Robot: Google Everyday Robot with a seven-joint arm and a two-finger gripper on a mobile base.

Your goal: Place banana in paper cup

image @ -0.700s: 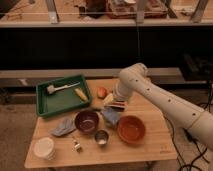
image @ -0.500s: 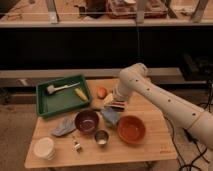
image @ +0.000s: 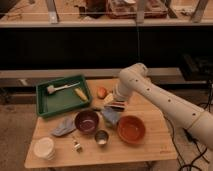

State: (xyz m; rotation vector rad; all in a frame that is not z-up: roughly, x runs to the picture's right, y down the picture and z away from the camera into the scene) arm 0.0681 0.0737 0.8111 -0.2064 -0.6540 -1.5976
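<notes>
The banana (image: 80,93), a stubby yellow piece, lies in the green tray (image: 45,104) at the table's back left, beside a white brush (image: 59,89). At the front left corner stands the whitish paper cup (image: 44,148). My gripper (image: 115,104) hangs on the white arm low over the table's middle, just right of an orange-red fruit (image: 102,92) and above a blue cloth (image: 111,116). It is open and holds nothing. The banana lies well to its left, and the paper cup is further off at the front left.
A purple bowl (image: 86,121), an orange bowl (image: 131,129) and a small metal cup (image: 101,137) stand in front of the gripper. A grey cloth (image: 64,127) and a tiny object (image: 76,145) lie near the paper cup. Dark shelving runs behind the table.
</notes>
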